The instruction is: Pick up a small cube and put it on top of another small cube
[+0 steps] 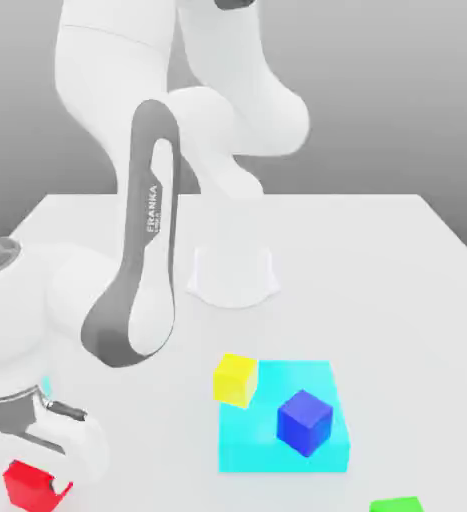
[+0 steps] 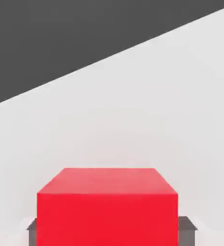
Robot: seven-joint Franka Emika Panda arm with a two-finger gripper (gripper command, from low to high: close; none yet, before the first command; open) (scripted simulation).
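Observation:
The small red cube (image 1: pixel 25 486) rests on the white table at the exterior view's lower left. My gripper (image 1: pixel 39 488) has come down over it. In the hand view the red cube (image 2: pixel 106 206) stands close between the two dark fingertips (image 2: pixel 32 230), which press against its opposite sides, so the gripper (image 2: pixel 111 231) is shut on it. The deep blue cube (image 1: pixel 305 421) stands off to the exterior view's right, on a flat cyan square (image 1: pixel 267 450), well apart from the gripper.
A yellow cube (image 1: pixel 236 379) sits at the cyan square's far-left corner. A green cube (image 1: pixel 397 505) lies at the bottom edge on the exterior view's right. The arm's white base (image 1: pixel 234 275) stands mid-table, and the grey-and-white arm (image 1: pixel 147 260) arches over the left side.

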